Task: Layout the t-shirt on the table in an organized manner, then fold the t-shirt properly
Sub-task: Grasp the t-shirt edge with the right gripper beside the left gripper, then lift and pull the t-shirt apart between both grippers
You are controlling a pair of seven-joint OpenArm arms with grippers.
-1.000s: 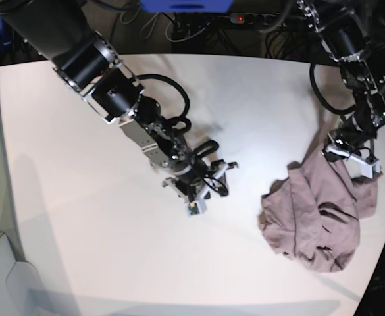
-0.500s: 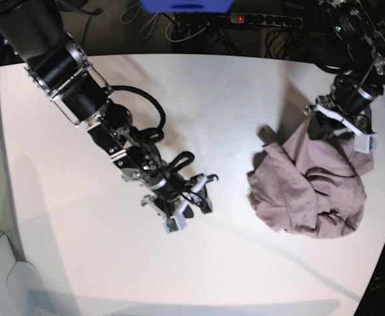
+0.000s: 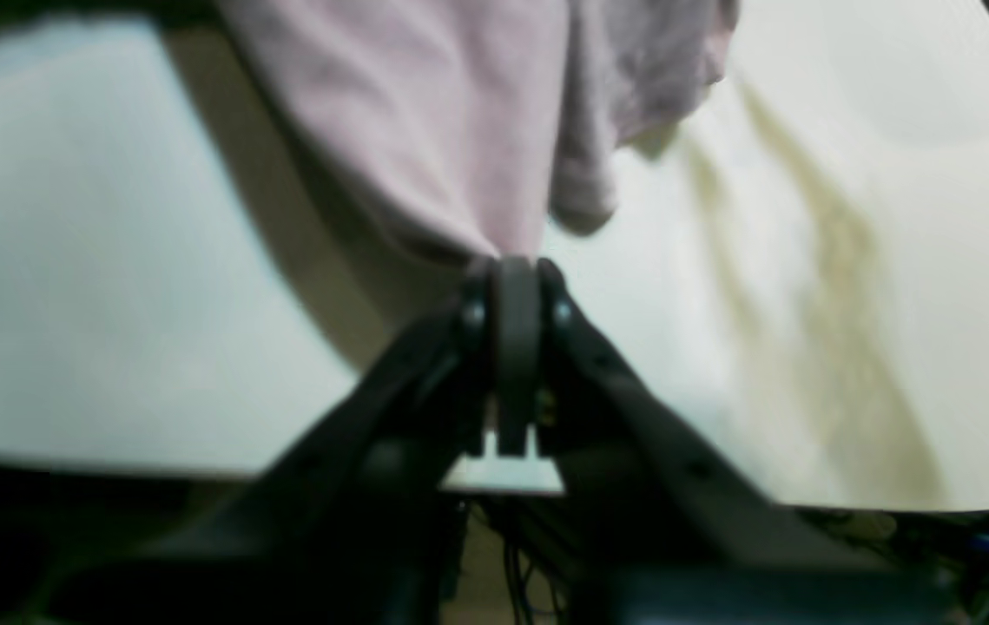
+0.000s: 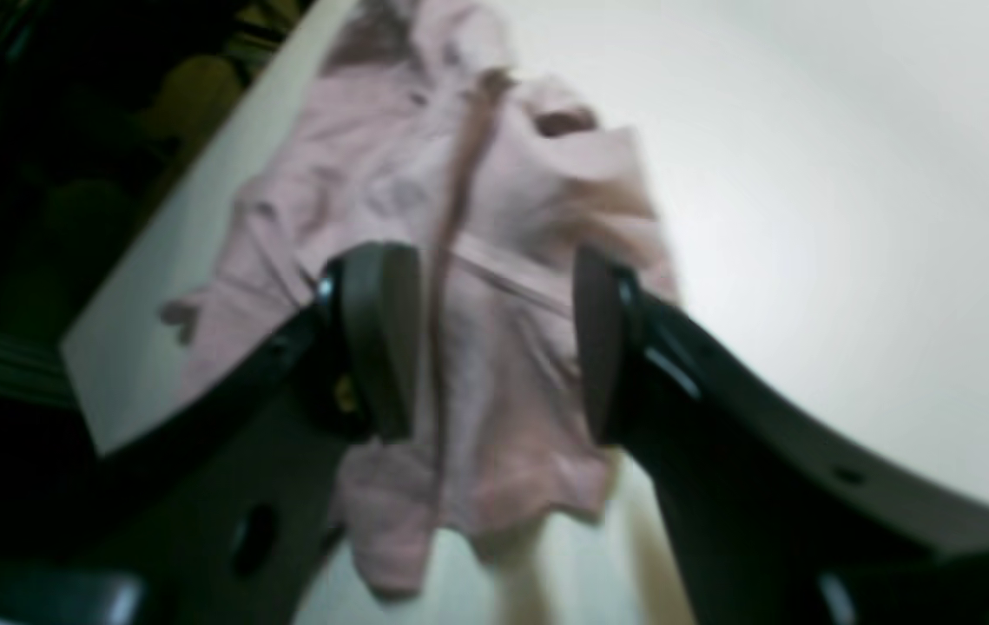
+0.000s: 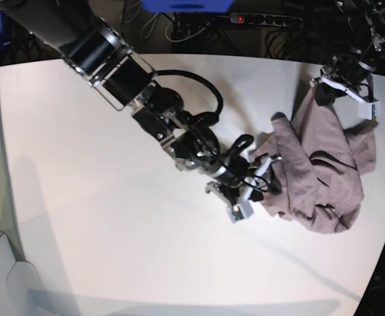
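In the base view, the left half of the table (image 5: 80, 217) is bare white, so there is plenty of room there for spreading. At centre the right gripper (image 5: 261, 178) hangs with its jaws wide apart and holds nothing, its tips right at the near edge of the shirt (image 5: 324, 178); it looks placed to take a second hold on the cloth. The shirt sits at the right of the frame, bunched, its lower folds resting on the table close to the curved right edge. At upper right the left gripper (image 5: 333, 85) is clamped tight on a pinch of the fabric, lifting one part so the rest drapes down. I judge a pull toward frame left would be safest, since the right rim leaves little margin.
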